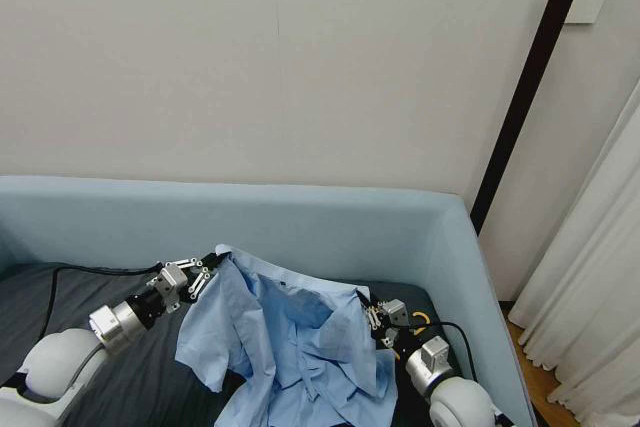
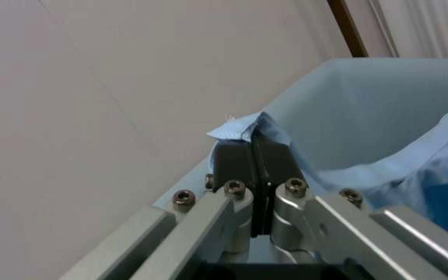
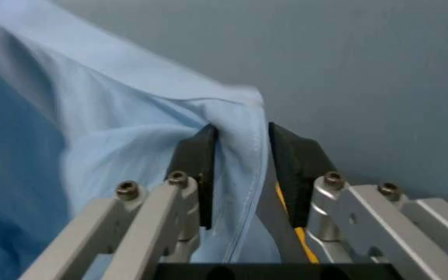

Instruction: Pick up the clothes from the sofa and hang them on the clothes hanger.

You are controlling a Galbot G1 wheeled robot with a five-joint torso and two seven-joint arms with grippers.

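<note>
Shirt (image 1: 290,347): light blue, stretched between both hands above the seat of the sofa (image 1: 300,222), its lower part bunched and drooping toward the seat.
Left hand (image 1: 203,277): clamped tight on one shoulder edge of the cloth, near the sofa back.
Right hand (image 1: 372,315): opening around a fold at the other shoulder, close to the sofa's arm.
Done: pickup looks well begun, with only the left grip set.
Remaining: lifting the cloth clear and hanging it, neither yet done.

light: bright, diffuse | shadows: soft, faint | wrist views: dimmer
</note>
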